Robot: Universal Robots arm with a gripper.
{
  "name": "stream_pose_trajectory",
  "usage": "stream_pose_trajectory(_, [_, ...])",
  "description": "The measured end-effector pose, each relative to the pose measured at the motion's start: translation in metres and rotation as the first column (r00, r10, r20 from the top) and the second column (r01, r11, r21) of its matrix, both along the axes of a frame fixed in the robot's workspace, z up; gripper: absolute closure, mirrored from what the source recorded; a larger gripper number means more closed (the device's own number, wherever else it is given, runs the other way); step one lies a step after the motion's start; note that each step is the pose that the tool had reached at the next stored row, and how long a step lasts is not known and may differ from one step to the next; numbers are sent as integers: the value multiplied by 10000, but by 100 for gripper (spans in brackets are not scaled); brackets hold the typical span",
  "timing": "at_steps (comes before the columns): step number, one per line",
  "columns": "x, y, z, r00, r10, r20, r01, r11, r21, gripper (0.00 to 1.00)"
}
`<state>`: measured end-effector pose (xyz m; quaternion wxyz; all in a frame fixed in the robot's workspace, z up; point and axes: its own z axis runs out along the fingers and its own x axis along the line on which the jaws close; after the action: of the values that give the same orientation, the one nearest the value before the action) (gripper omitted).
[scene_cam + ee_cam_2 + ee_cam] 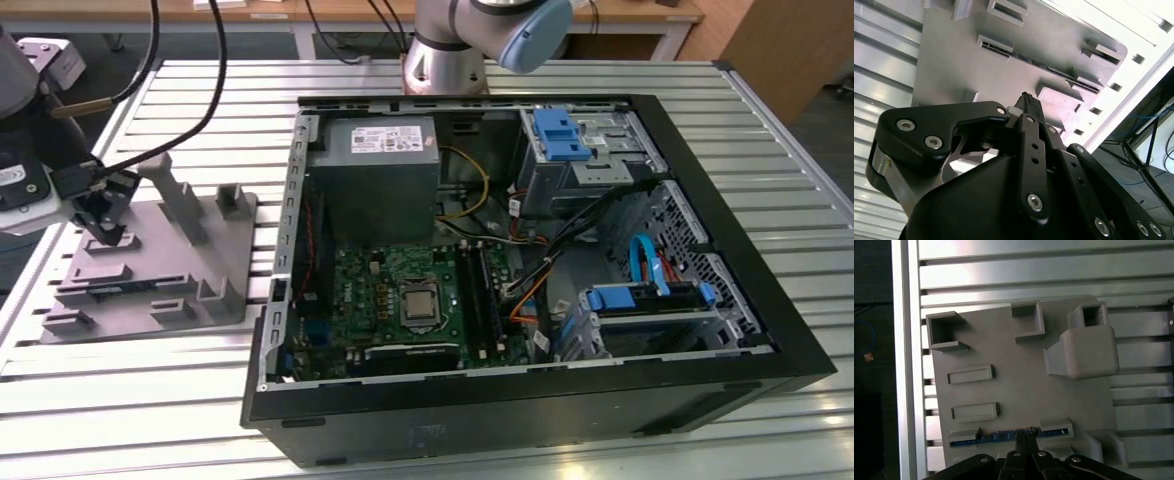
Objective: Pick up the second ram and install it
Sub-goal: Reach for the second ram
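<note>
Above the grey holder block (180,275), at the exterior view's left, the hand (104,230) hangs clenched, fingertips pressed together and grasping nothing. The second ram (996,436) stands on edge in a slot along one side of the block, and in the first wrist view the fingertips (1026,436) line up over its length. The block's tall posts (167,190) rise on the opposite side, well apart from the slot. The worktop (134,400) edge runs just beside the block, with dark floor beyond it. A narrow lane of bare slats separates the block from the open computer case (534,420) at the exterior view's right, its motherboard (380,290) exposed. The worktop is ribbed metal; wooden desks and cables stand behind it.
</note>
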<state>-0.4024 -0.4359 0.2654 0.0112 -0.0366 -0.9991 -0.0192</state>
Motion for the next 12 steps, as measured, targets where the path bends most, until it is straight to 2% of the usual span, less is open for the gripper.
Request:
stream_pose_trajectory(8, [0, 0, -141, 10000, 45, -5, -45, 10000, -10, 90])
stream_pose_trajectory(12, [0, 0, -189, 9992, 397, -5, -397, 9992, -34, 90])
